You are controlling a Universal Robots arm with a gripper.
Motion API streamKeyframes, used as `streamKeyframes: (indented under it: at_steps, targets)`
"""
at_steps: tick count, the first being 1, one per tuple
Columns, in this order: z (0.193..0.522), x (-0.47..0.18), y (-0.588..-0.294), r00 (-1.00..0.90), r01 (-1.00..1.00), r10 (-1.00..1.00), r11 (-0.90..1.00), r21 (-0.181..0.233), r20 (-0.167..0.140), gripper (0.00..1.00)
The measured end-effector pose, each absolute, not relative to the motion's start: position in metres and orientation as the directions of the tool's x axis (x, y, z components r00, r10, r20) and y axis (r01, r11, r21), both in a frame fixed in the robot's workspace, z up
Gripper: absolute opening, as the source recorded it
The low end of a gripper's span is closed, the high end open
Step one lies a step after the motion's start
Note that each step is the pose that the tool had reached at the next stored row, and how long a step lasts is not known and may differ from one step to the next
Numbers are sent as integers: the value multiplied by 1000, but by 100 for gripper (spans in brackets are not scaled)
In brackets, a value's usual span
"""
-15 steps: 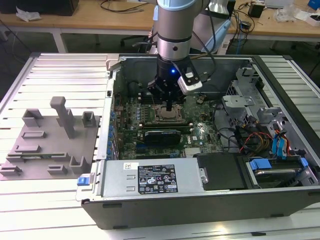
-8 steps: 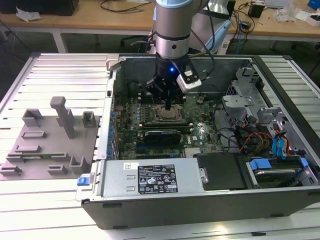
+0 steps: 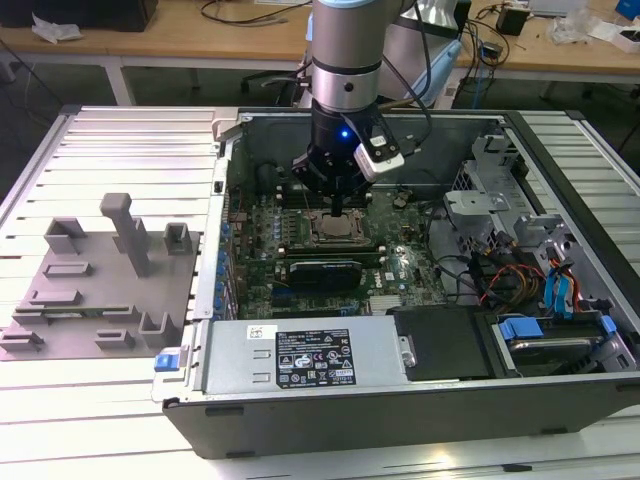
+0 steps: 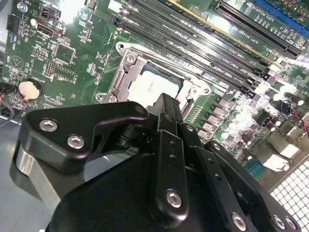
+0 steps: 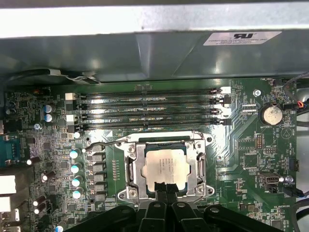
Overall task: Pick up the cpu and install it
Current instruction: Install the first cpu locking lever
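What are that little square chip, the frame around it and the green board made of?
The cpu: pale silver matte top, likely metal. The socket frame: bare bright metal, probably steel, catching glints. The circuit board: green lacquered laminate, perhaps fibreglass, with shiny solder points.

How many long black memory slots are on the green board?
4 memory slots, side by side in the first wrist view, between the case wall and the cpu. More are on the cpu's other side, out of that view.
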State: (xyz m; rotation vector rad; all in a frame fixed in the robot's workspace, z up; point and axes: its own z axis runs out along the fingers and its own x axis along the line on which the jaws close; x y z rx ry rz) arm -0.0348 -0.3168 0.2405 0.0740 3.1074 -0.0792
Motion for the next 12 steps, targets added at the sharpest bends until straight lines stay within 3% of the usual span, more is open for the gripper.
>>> streamKeyframes:
  at_steps: [12]
  targets:
    - [241,-38,-315,-998,48,47,998,-50,-34,11]
